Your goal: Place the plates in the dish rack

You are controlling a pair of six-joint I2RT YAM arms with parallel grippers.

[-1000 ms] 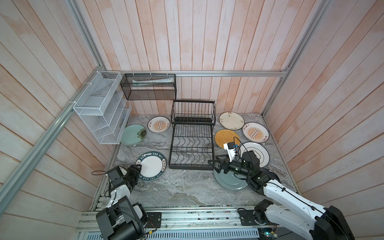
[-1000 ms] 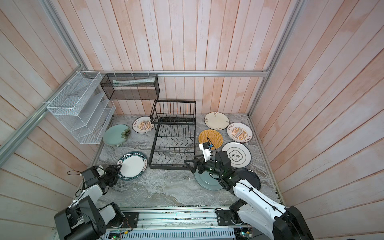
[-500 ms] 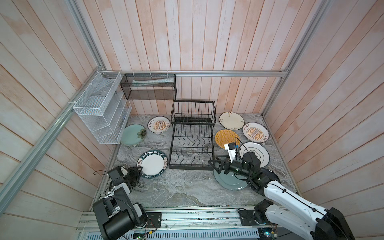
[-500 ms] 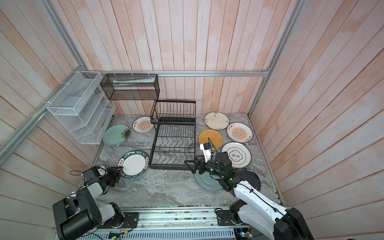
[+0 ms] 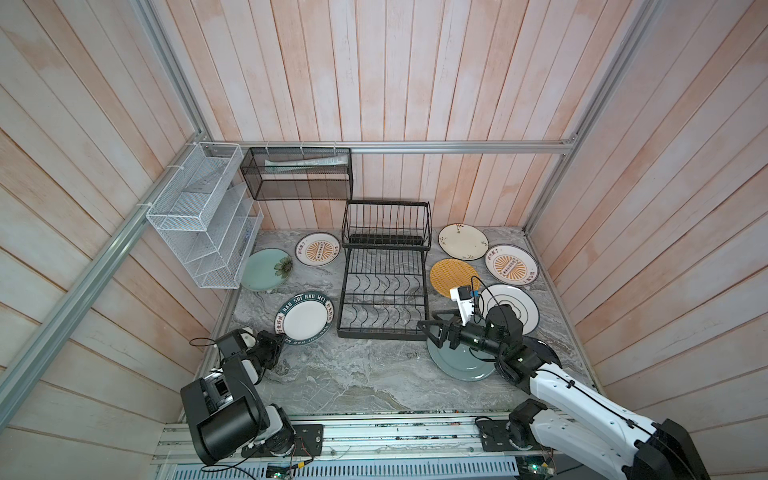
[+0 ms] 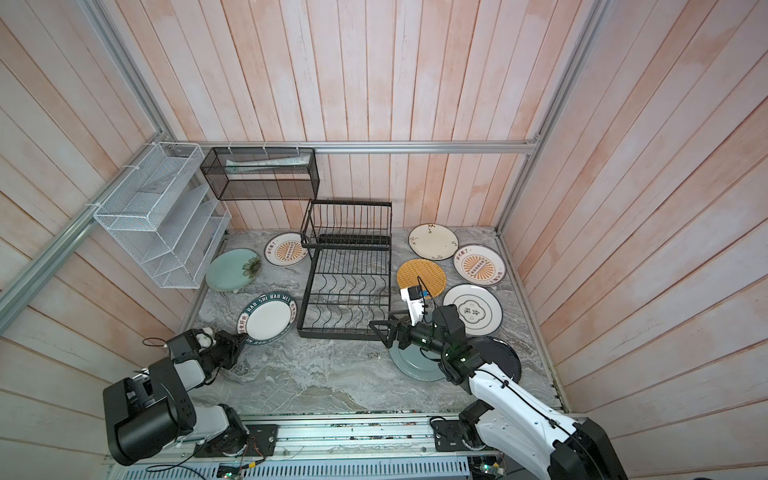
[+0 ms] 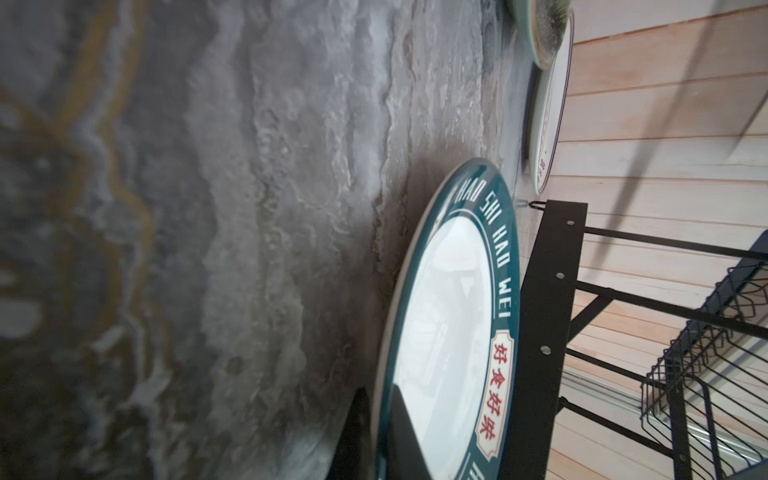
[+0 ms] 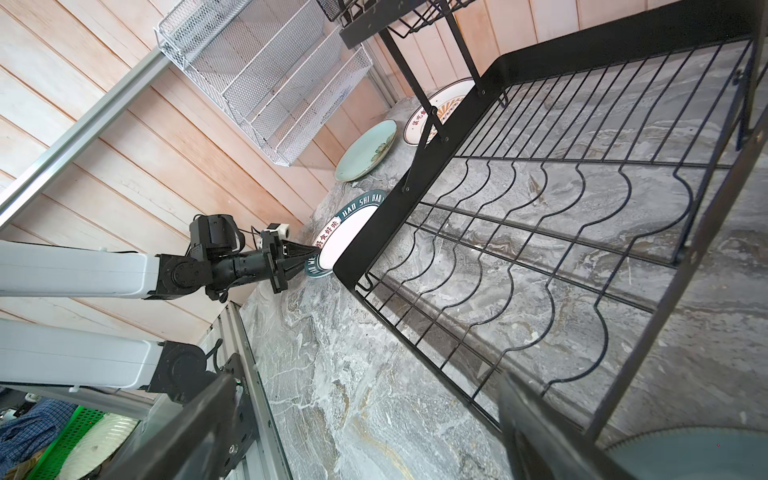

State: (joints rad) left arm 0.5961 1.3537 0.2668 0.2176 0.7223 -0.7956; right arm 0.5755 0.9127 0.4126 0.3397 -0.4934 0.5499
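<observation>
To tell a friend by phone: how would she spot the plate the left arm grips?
Find the black wire dish rack; at its near left corner lies a plate, its rim in the left gripper. Only it has a dark teal band lettered HAO SHI HAO WEI.

Black plate [image 6: 503,353] partly beneath right arm [image 6: 511,395]

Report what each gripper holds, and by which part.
The left gripper is shut on the teal-rimmed plate, pinching its near rim. The right gripper is open and holds nothing.
</observation>
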